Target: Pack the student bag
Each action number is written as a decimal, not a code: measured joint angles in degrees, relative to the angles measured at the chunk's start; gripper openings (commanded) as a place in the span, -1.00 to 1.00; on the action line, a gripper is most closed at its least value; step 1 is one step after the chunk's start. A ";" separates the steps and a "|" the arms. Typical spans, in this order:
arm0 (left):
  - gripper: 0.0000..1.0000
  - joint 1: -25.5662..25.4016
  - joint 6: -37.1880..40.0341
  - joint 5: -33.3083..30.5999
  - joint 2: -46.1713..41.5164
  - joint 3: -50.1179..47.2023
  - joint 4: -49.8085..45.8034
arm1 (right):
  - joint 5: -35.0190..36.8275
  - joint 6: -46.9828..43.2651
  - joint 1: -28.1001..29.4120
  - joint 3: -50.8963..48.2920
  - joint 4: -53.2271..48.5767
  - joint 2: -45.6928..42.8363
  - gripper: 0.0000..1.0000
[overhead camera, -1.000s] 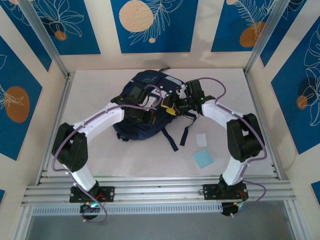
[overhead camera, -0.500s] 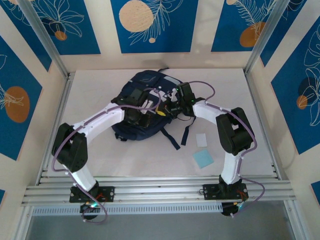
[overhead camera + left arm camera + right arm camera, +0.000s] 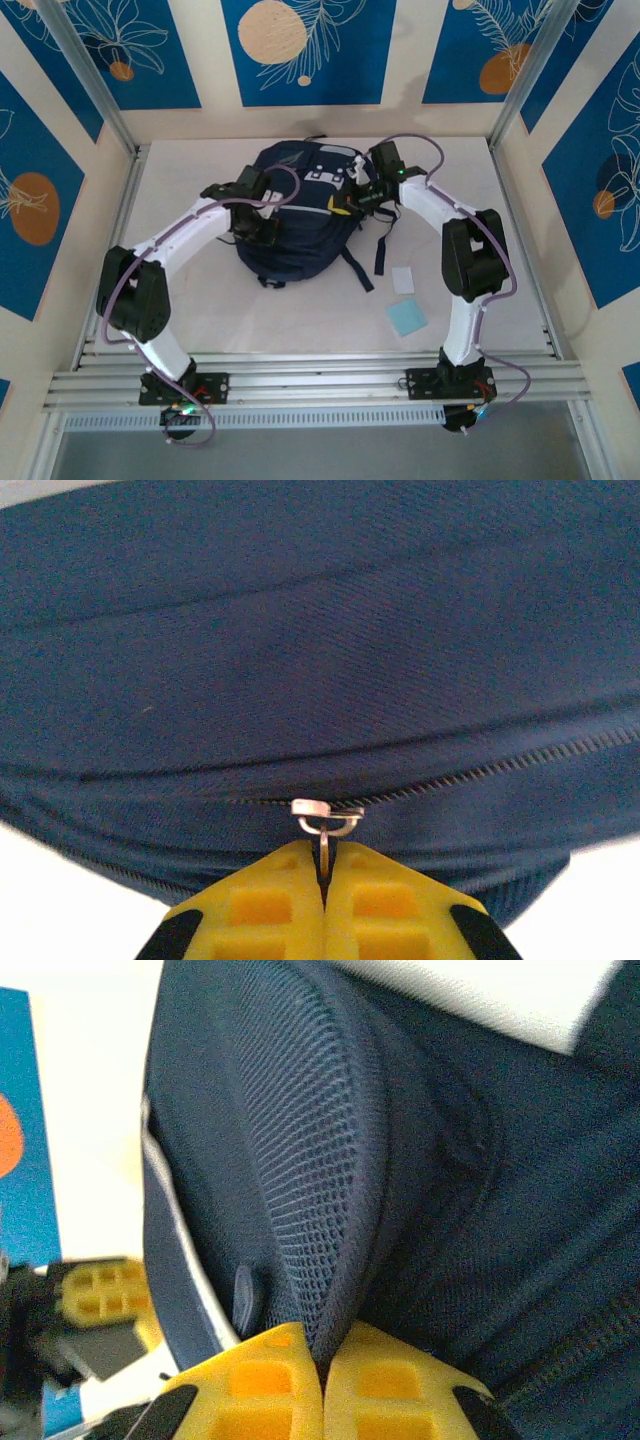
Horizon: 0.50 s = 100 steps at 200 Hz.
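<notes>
Student bag [image 3: 300,215] flat on surface [image 3: 200,310], centre, toward back wall. Navy fabric, light grey patch [image 3: 325,180] on upper face. Dark strap [image 3: 382,245] off right side, lying on surface.

Left arm [image 3: 200,225] in from left, wrist against bag's left flank. Left jaws fully closed: yellow fingers [image 3: 260,905] pressed together, metal ring of zipper pull [image 3: 325,815] clamped between tips. Slider sitting on zipper track [image 3: 500,770], teeth visible to right of slider, navy cloth above and below.

Right arm [image 3: 440,215] in from right, wrist at bag's upper right corner. Right jaws closed tight too: yellow fingers [image 3: 390,1380] touching, pinching student bag at lower rim of padded mesh edge [image 3: 320,1210]. Small elongated dark tab just left of pinch, pale stripe [image 3: 175,1220] along bag's outer side. Blurred yellow part [image 3: 95,1290] at far left of right wrist view, left gripper's finger.

Loose on surface, right of bag: white card [image 3: 403,280], pale blue square [image 3: 407,318] just beside it, nearer arm bases. Both apart from bag, strap end near card.
</notes>
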 measured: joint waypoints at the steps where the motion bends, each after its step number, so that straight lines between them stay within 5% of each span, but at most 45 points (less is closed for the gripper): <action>1: -1.00 -0.11 0.00 0.17 0.00 0.00 0.04 | 0.09 -0.26 -0.20 0.42 -0.35 0.26 -1.00; 34: -1.00 -5.62 -0.90 9.29 0.00 0.09 4.04 | 0.55 -1.95 -3.80 7.82 -4.15 5.16 -1.00; 65: -1.00 -9.40 -3.08 13.18 2.19 4.87 2.51 | 3.28 -0.28 -4.26 8.17 -2.99 5.09 -0.07; 100: -1.00 -10.23 -5.84 14.53 7.98 12.37 0.37 | 7.28 4.85 -5.81 -6.80 2.75 -7.06 0.32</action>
